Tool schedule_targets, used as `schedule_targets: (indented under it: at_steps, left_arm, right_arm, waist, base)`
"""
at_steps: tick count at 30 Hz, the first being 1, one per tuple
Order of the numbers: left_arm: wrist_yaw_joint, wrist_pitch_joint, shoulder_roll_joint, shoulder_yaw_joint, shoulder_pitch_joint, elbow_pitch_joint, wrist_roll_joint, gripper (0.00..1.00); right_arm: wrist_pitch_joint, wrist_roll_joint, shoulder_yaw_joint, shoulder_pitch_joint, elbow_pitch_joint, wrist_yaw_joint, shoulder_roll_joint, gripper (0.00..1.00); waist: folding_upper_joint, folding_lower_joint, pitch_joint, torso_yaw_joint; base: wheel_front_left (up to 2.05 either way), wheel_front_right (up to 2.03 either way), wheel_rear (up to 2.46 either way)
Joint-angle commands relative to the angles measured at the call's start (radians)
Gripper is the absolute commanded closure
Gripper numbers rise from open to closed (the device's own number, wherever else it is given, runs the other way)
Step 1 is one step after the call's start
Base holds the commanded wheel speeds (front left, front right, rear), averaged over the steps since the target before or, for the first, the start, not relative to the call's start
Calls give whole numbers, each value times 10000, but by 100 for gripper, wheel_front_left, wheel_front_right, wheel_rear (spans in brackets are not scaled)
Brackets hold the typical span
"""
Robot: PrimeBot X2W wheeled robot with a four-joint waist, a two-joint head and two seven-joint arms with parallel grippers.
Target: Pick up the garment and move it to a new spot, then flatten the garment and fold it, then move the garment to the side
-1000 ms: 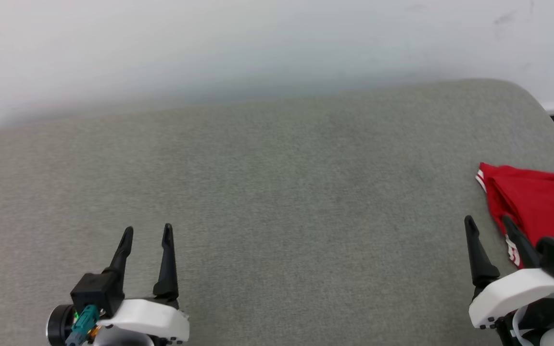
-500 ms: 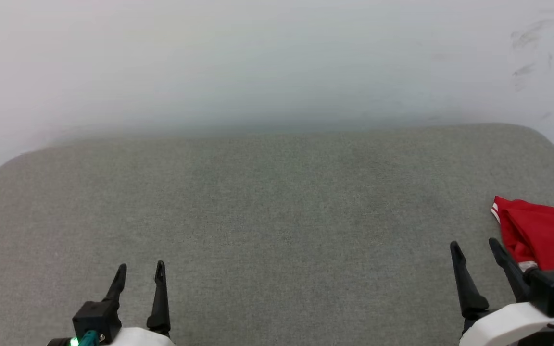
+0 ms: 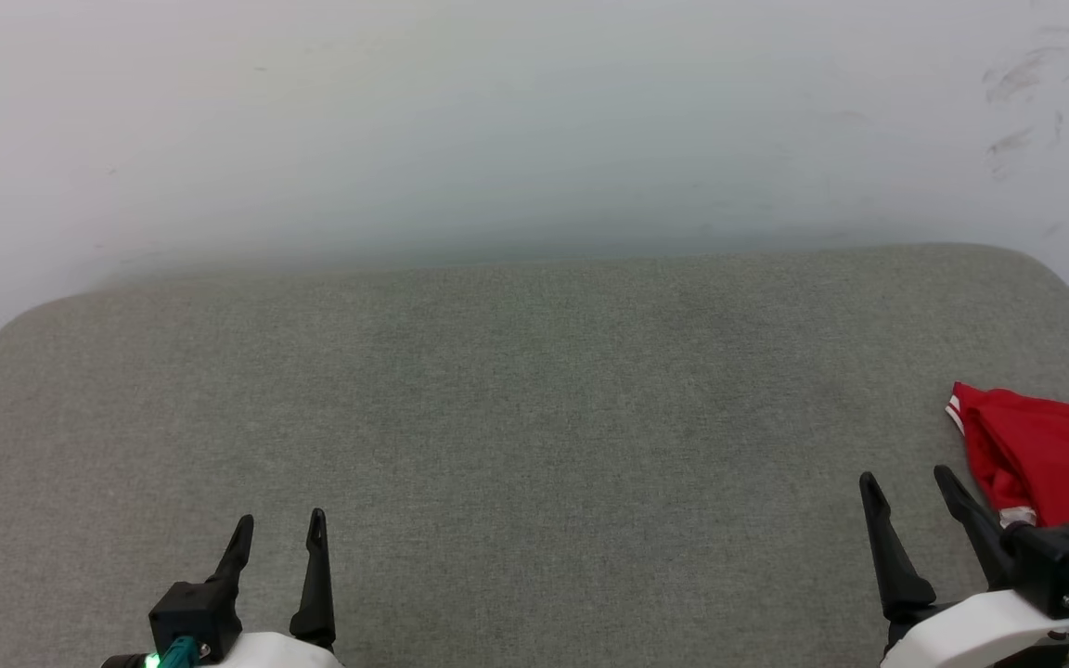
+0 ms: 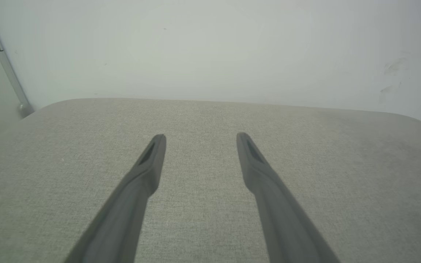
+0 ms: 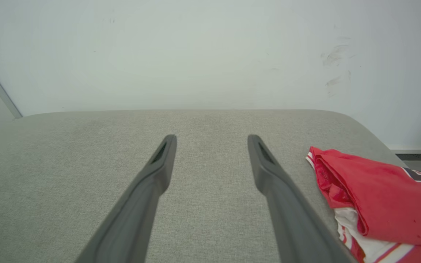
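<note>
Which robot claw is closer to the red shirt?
The right gripper, just beside the garment at the head view's lower right. The left gripper sits far across the grey cushion.

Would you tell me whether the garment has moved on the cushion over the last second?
No. The garment keeps its place by the right edge of the grey cushion; the whole head view shifted, so the camera moved, not it.
</note>
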Motion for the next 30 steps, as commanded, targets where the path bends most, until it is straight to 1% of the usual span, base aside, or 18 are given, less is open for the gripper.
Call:
schedule_targets:
  at_steps: [1,13,14,16,30]
  left_arm:
    - [-25,-41,-26,-18,-116,30,23,0]
    - [-85,-86,-115,-25,-311,201,28,0]
    - [-81,-30,-87,-10,-181,215,-12,100]
    - [-86,-6,-145,-23,-65,376,-55,100]
    - [-592,690,-469,630,-373,445,-2324,100]
  right_arm:
    - [-43,-18,11,-88,30,-6,43,0]
    - [-100,0,34,-202,183,-6,-32,0]
    - [-91,25,28,-48,185,-2,-2,100]
    - [-91,73,33,35,387,0,0,100]
    - [-49,2904,-93,-431,1005,-1,-36,100]
  waist:
    - [0,1,18,-10]
    - [0,1,71,-4]
    - [0,1,73,-7]
    - [0,1,75,-7]
    - [0,1,150,55]
  base:
    - [0,0,0]
    - [0,0,0]
    - [0,0,0]
    - [0,0,0]
    - [0,0,0]
